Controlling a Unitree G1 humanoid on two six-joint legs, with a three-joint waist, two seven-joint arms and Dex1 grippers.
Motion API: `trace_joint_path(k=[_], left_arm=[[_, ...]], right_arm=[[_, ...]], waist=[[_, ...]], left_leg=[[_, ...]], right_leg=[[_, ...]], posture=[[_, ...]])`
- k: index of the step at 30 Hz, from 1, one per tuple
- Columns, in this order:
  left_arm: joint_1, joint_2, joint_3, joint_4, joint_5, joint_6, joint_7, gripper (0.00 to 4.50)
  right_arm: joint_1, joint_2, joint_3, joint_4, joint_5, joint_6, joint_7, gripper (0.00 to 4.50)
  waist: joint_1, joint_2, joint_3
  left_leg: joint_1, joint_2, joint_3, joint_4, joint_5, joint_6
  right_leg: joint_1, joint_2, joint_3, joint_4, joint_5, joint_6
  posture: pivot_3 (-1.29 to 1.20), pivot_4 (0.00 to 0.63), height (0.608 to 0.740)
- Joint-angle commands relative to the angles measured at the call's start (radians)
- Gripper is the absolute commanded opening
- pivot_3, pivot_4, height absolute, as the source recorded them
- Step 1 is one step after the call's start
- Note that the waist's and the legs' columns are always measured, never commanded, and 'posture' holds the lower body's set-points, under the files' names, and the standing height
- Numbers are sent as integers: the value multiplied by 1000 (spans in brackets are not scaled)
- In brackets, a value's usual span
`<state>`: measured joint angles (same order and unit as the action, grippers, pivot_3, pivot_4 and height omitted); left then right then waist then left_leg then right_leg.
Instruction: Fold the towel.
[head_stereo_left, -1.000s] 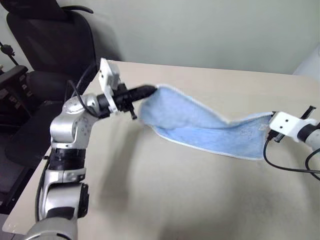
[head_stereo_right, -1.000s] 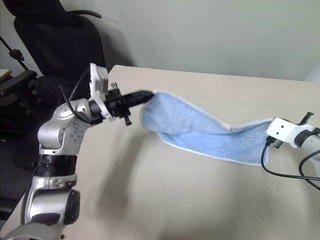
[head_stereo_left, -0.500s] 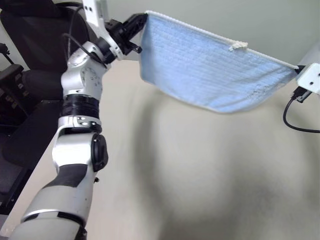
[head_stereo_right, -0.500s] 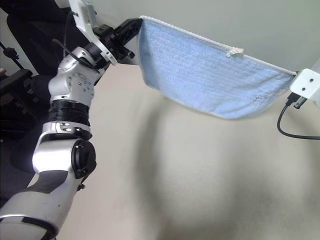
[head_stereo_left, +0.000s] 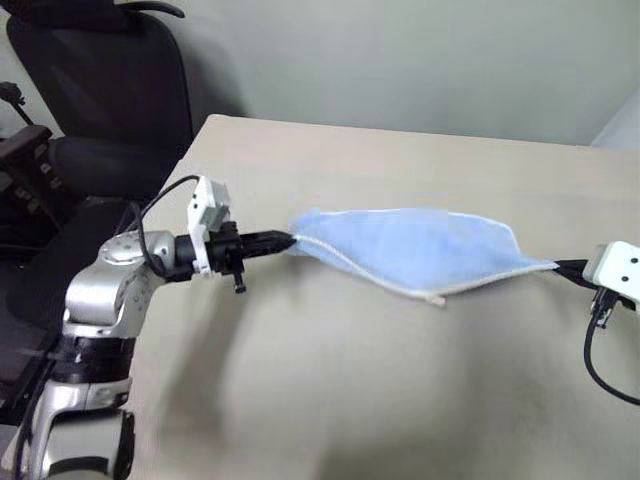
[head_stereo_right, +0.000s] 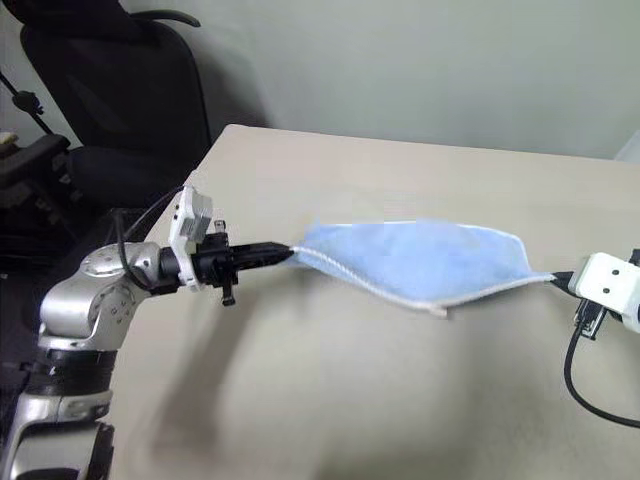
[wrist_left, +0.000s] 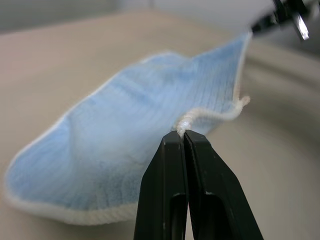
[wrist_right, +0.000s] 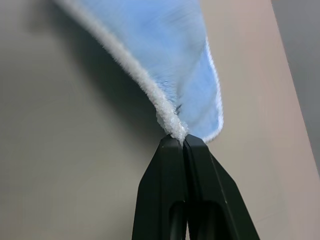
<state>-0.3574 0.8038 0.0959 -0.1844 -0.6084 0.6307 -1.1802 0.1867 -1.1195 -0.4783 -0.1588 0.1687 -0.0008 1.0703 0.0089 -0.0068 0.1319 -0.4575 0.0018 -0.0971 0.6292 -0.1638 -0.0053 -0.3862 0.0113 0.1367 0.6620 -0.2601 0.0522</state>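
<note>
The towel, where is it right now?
In the head views the towel is stretched over the middle of the beige table, one corner pinched in the left pincer, the other in the right pincer.

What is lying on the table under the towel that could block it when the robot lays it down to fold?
Nothing visible blocks it. The towel is stretched between the left gripper and the right gripper, each shut on one end, and the table beneath and in front of it is bare.
</note>
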Motion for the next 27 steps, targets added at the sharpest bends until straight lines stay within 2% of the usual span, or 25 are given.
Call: trace_joint_path(k=[1,3,4,5,8,9,10,12,13,14,15,21,27], left_arm=[[94,28,9,-109,-43,39,-13,56],[161,47,23,-137,-58,54,-22,56],[178,49,31,-141,-64,57,-18,56],[177,41,40,-128,-65,55,0,56],[83,-33,53,-13,-20,28,130,56],[45,-56,53,34,3,22,175,56],[10,-78,52,74,23,15,214,56],[-76,-125,69,178,48,-8,288,56],[-115,-145,72,228,64,-20,321,56],[-148,-158,73,275,79,-30,344,56],[-178,-169,66,324,104,-48,363,56],[-262,-197,-10,505,213,-155,341,56],[-257,-197,-90,576,305,-233,289,56]], right_arm=[[54,5,-68,-32,23,24,48,0],[30,-7,-54,-26,39,31,62,0],[10,-13,-41,-19,41,30,66,0],[-21,-21,-16,-4,32,23,61,0],[-157,-33,92,77,-47,-23,11,0],[-205,-33,128,107,-72,-36,-6,0],[-250,-30,160,135,-90,-43,-16,0],[-358,-17,235,204,-136,-61,-43,0],[-410,-6,270,243,-160,-69,-58,0],[-458,3,303,281,-182,-77,-72,0],[-509,16,339,328,-212,-93,-88,0],[-780,121,516,612,-357,-199,-172,0],[-937,183,640,849,-475,-334,-237,0]], waist=[[0,0,0],[0,-1,1],[-1,-1,1],[-2,0,0],[-1,0,-3],[1,0,-3],[3,1,-3],[5,0,-4],[4,0,-4],[4,0,-4],[4,0,-4],[-11,1,-3],[-11,2,-3]], left_leg=[[7,-1,0,0,-1,-1],[13,-1,-2,0,0,-5],[15,-1,-3,-1,-6,-17],[19,-1,-3,-1,-7,-19],[23,-1,-4,-1,-8,-21],[23,-1,-4,-1,-8,-20],[23,-1,-4,-1,-8,-20],[23,-1,-3,0,-2,-7],[21,-1,-4,0,-3,-6],[19,0,-4,-1,-3,-7],[19,1,-4,-2,-4,-6],[17,1,-4,-3,-7,-3],[10,1,-4,-1,-8,-1]], right_leg=[[7,0,1,0,-2,-2],[9,1,1,1,-9,0],[8,1,1,1,-11,-3],[10,1,1,1,-12,-5],[13,1,1,2,-11,-8],[13,1,1,2,-6,-17],[13,0,1,3,-5,-19],[12,0,0,4,1,-11],[13,0,0,5,2,-8],[12,1,0,5,7,2],[11,1,-1,5,8,3],[10,2,1,1,6,7],[4,1,1,0,6,7]], posture=[[0,150,740],[0,150,740],[0,150,740],[0,150,740],[0,150,740],[0,150,740],[0,150,740],[0,150,740],[0,150,740],[0,150,740],[0,150,740],[0,150,740],[0,150,740]])
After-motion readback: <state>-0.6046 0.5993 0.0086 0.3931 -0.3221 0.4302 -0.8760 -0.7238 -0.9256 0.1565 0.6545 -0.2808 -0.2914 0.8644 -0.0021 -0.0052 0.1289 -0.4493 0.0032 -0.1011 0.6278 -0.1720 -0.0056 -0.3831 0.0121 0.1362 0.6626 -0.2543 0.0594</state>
